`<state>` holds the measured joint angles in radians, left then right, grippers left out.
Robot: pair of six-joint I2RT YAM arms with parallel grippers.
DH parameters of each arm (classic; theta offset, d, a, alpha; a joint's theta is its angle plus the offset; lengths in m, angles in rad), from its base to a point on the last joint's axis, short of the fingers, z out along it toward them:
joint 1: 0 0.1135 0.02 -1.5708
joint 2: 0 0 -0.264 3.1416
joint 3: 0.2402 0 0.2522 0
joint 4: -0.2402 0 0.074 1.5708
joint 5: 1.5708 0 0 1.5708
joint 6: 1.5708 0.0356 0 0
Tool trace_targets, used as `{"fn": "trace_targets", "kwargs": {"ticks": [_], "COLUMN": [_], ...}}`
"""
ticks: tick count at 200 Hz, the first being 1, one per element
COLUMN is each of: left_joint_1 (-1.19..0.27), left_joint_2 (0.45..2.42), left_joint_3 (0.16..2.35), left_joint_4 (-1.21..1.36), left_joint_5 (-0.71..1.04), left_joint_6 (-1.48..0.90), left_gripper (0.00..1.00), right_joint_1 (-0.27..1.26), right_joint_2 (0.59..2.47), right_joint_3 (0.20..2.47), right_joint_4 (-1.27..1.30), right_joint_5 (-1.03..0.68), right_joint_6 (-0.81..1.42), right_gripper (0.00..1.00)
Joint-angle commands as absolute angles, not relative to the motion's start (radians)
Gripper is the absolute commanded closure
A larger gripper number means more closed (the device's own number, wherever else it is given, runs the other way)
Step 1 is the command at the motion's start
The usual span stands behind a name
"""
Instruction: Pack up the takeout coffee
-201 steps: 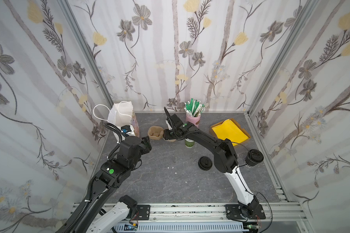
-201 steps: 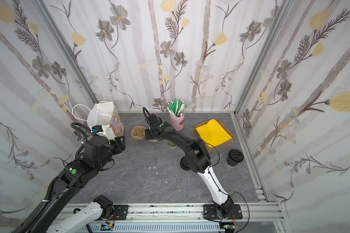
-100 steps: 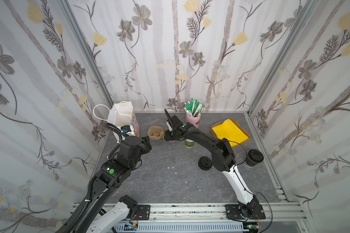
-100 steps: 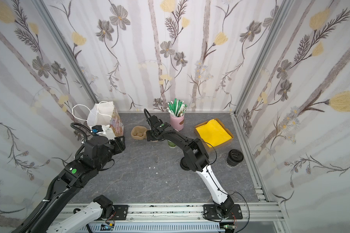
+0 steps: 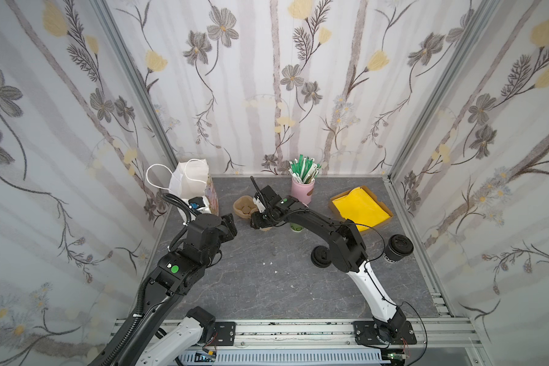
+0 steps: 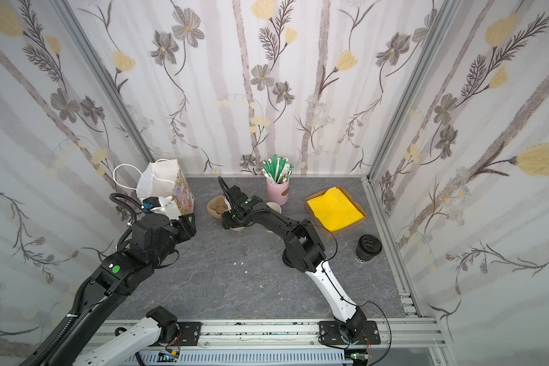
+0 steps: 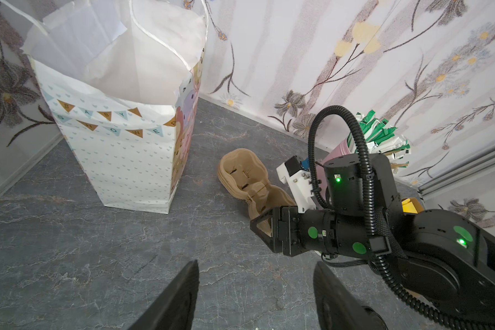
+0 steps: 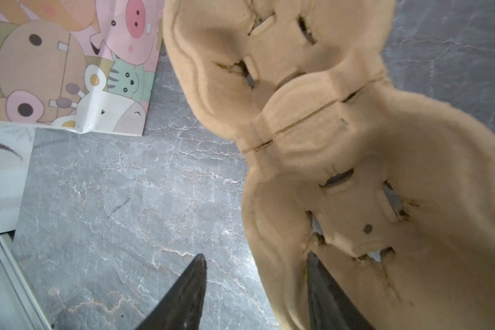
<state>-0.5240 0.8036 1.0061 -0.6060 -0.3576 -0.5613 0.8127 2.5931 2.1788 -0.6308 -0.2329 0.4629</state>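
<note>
Standing by the bench, I lose a good deal behind the right arm: its elbow covers most of a stack of loose black lids [image 5: 318,255], and its forearm crosses a lidless paper cup [image 6: 273,207] whose green print I cannot read. The right gripper [image 8: 255,257] is cut off low in its wrist view. Its jaws stand apart astride the rim of the brown pulp cup carrier [image 8: 326,137], one finger over a well and the other over bare grey table [image 5: 267,285], with nothing pinched. The left gripper [image 7: 255,265] hangs wide and empty above the table. The only writing I can read is "BABY SHOWER" on the bunting of the white handled bag [image 7: 117,148], back left. The takeout coffee [image 5: 397,248] stands upright by the right wall, near the yellow napkins [image 5: 360,210], well apart from the bag and both grippers. It is short and dark-sided with its black domed lid on, and the pale marks on its side are too small to read.
</note>
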Motion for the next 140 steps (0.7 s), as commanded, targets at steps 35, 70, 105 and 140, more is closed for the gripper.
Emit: {"fn": "trace_targets", "kwargs": {"ticks": [35,70,105,140], "left_joint_1": [-0.518,-0.514,-0.514,-0.513], "left_joint_2": [0.784,0.782,0.778,0.756], "left_joint_3": [0.991,0.995,1.004,0.993], "left_joint_4": [-0.601,-0.601,-0.601,-0.601], "left_joint_5": [-0.367,-0.365,-0.372,-0.394], "left_joint_6": [-0.571,-0.562,-0.547,-0.52], "left_gripper": [0.34,0.34,0.34,0.33], "right_joint_1": [0.856,0.866,0.862,0.854], "right_joint_2": [2.589,2.547,2.519,2.567], "right_joint_3": [2.186,2.186,2.187,2.216], "right_joint_4": [-0.599,-0.571,-0.499,-0.454], "right_joint_5": [-0.316,-0.258,-0.12,-0.037], "right_joint_6": [0.486,0.502,0.524,0.559], "right_gripper": [0.45,0.47,0.5,0.52]}}
